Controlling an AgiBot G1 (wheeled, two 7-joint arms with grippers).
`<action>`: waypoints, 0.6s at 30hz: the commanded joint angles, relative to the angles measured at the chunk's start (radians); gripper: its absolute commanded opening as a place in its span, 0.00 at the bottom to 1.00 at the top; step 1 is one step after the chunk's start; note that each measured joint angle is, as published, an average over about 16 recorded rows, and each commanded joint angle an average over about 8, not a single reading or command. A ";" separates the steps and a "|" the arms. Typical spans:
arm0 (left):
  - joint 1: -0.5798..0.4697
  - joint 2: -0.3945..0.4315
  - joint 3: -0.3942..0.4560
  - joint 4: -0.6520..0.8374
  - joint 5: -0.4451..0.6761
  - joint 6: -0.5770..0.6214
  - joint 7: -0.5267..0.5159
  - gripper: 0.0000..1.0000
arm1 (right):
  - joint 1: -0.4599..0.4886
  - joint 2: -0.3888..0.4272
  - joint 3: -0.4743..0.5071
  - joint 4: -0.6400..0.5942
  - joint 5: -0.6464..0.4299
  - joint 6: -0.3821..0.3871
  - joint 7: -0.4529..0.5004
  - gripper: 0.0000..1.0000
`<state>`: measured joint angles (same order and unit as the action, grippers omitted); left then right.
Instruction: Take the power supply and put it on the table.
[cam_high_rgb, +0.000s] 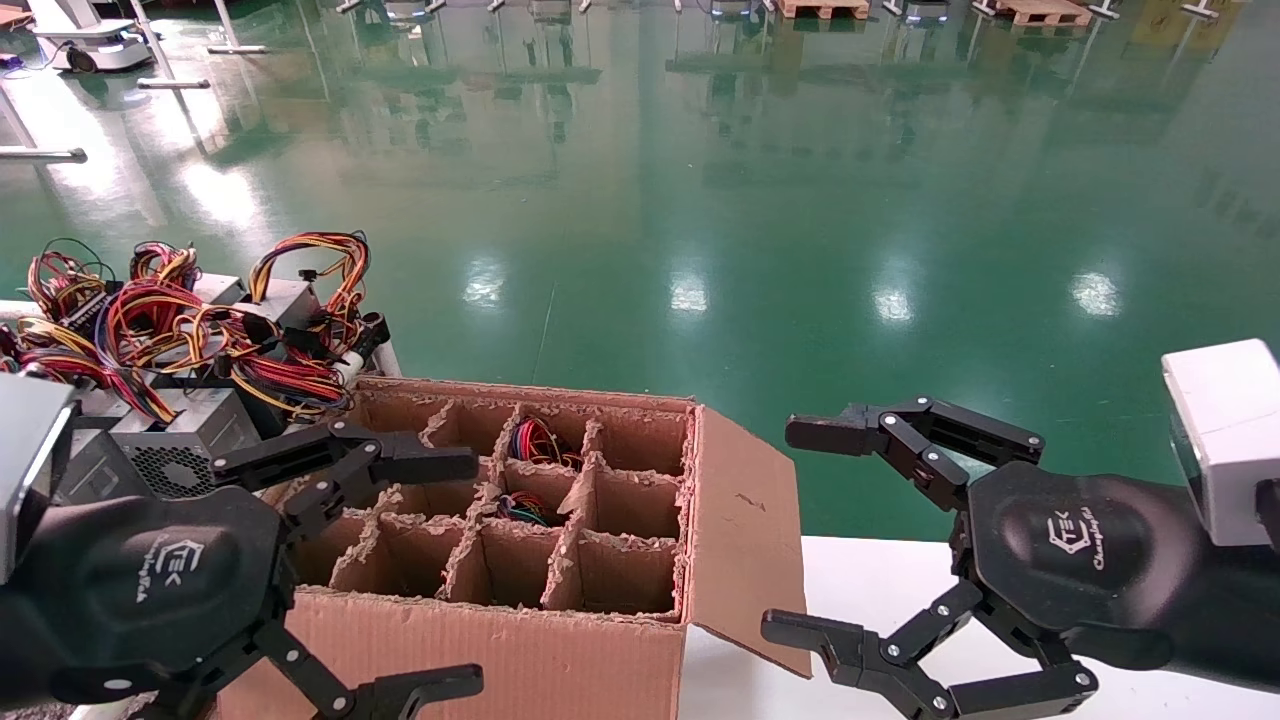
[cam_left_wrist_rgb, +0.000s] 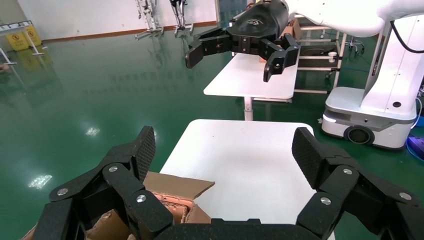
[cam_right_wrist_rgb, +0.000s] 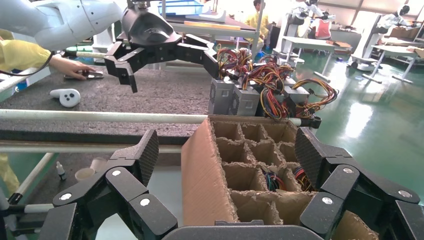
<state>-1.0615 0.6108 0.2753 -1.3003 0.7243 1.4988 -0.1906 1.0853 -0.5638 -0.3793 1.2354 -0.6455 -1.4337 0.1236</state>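
Several grey power supplies (cam_high_rgb: 190, 440) with red, yellow and black wire bundles stand at the left, on the dark speckled table (cam_right_wrist_rgb: 150, 95) behind its white rail. Two cells of the brown divided carton (cam_high_rgb: 620, 640) hold coloured wire bundles (cam_high_rgb: 540, 440); what lies beneath them is hidden. My left gripper (cam_high_rgb: 465, 575) hangs open above the carton's left side, holding nothing. My right gripper (cam_high_rgb: 790, 530) is open and empty to the right of the carton, over the white tabletop. The power supplies (cam_right_wrist_rgb: 232, 97) show past the carton (cam_right_wrist_rgb: 200, 175) in the right wrist view.
The carton's right flap (cam_high_rgb: 750, 520) sticks out over the smooth white tabletop (cam_high_rgb: 900, 570). A person's hand (cam_right_wrist_rgb: 65, 65) and a white controller (cam_right_wrist_rgb: 67, 96) rest on the speckled table. Green floor lies beyond; another robot base (cam_left_wrist_rgb: 370, 115) stands off to the side.
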 joint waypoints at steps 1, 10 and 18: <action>-0.003 0.000 0.001 0.004 0.001 -0.001 0.001 1.00 | 0.000 0.000 0.000 0.000 0.000 0.000 0.000 1.00; -0.010 0.000 0.003 0.014 0.005 -0.002 0.003 1.00 | 0.000 0.000 0.000 0.000 0.000 0.000 0.000 1.00; -0.013 0.000 0.004 0.018 0.006 -0.003 0.003 1.00 | 0.000 0.000 0.000 0.000 0.000 0.000 0.000 1.00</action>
<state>-1.0748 0.6112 0.2792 -1.2831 0.7301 1.4958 -0.1871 1.0853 -0.5638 -0.3793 1.2354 -0.6455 -1.4337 0.1236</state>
